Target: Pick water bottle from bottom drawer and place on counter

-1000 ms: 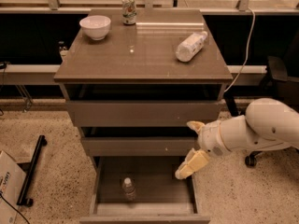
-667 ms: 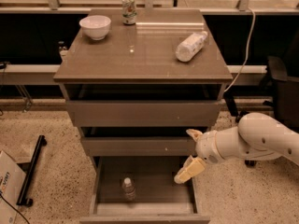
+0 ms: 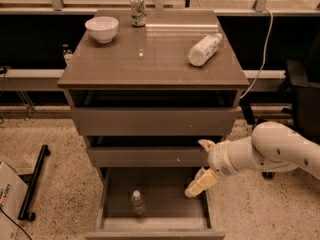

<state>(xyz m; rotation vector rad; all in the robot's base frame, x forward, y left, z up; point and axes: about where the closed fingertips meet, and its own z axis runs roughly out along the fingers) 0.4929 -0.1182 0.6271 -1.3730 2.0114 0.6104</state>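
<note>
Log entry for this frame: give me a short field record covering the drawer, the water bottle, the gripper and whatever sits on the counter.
bottom drawer: pulled open
water bottle: upright inside the drawer, left of middle, not gripped
gripper: open and empty, over the drawer's right side, apart from the bottle
counter: holds white bowl, can, larger white bottle lying on its side
task stage: bottle not yet picked

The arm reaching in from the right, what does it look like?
The arm is smooth, rounded and white, built of thick tube-like segments. Its claw, at the right edge of the bottom drawer, has two stubby cream-yellow fingers. No cables show.
</note>
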